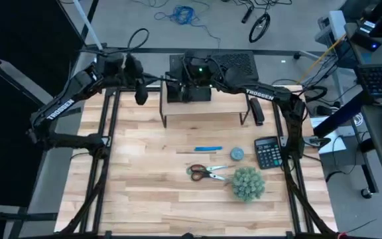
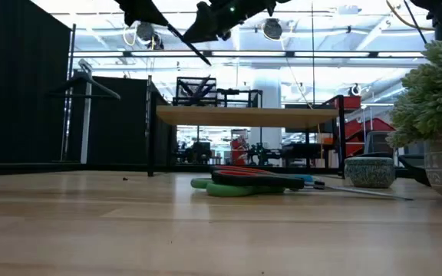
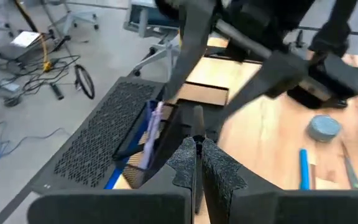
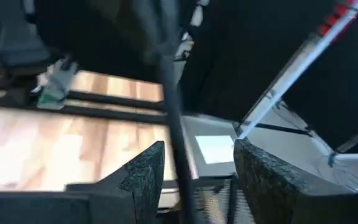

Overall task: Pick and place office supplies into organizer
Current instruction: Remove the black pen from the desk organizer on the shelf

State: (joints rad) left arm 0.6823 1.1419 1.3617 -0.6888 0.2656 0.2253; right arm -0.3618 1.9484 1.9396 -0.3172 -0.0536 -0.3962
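Note:
My left gripper (image 3: 195, 163) is shut on a dark pen (image 2: 194, 47), high above the far left part of the wooden riser (image 1: 204, 109). My right gripper (image 4: 197, 168) is open, one finger on each side of the pen's shaft (image 4: 169, 106); I see no contact. The black organizer (image 1: 188, 86) stands on the riser with blue pens (image 3: 149, 134) in it. A blue pen (image 1: 208, 149) and the green- and red-handled scissors (image 1: 207, 172) lie flat on the table. My left gripper pinches the dark pen near one end (image 3: 197, 127) between its two fingertips, coming from the table's left. The pen runs on past the fingers toward the right gripper and slopes down to its free end (image 2: 207, 63). It hangs clear above the riser.
A calculator (image 1: 267, 153), a small round grey pot (image 1: 237, 153) and a fuzzy green plant (image 1: 248, 184) stand at the right. A black mesh tray (image 1: 234, 63) sits behind the riser. Bare wood lies at the near left.

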